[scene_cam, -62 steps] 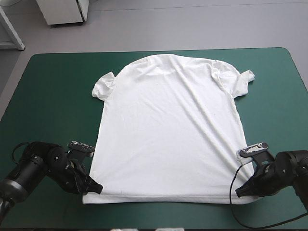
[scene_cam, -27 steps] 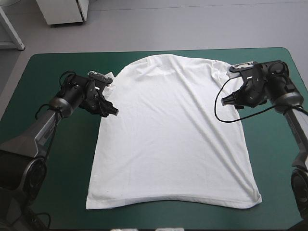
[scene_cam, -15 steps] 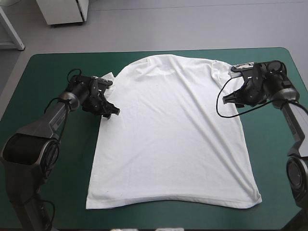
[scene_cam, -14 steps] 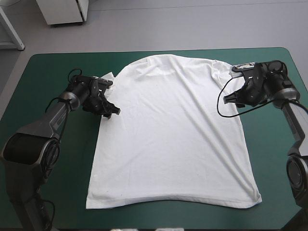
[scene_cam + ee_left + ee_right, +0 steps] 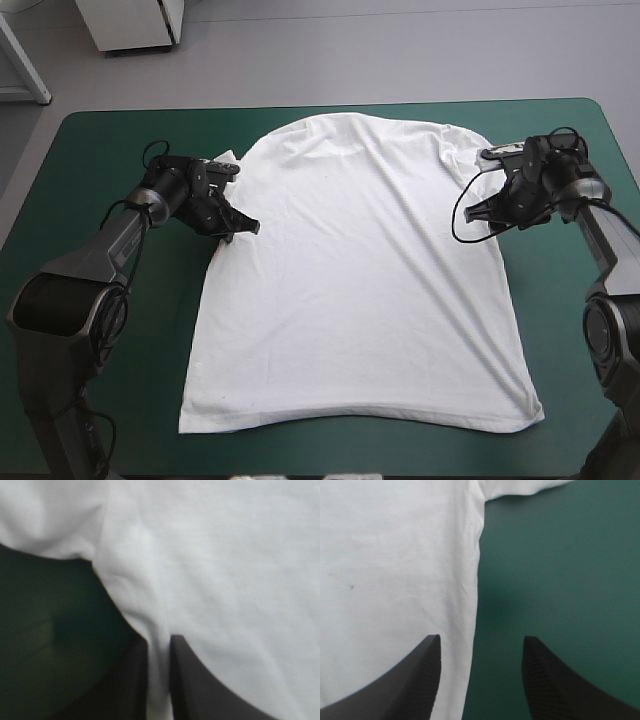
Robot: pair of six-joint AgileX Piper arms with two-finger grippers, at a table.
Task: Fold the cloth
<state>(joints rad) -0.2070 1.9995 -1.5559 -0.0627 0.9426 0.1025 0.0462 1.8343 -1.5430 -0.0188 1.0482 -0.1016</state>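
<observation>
T-shirt [image 5: 360,280] on table [image 5: 100,300], between left claw [image 5: 243,228], right claw [image 5: 472,212]

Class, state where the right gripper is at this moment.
In the high view, the black-fingered right gripper is at the right side edge of the white short-sleeved T-shirt, just below the sleeve, open astride it.

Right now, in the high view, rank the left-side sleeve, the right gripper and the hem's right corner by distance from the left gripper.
1. Left-side sleeve, right beside the left gripper.
2. Right gripper, across the T-shirt.
3. Hem's right corner, diagonally opposite, on the robot's side.
</observation>
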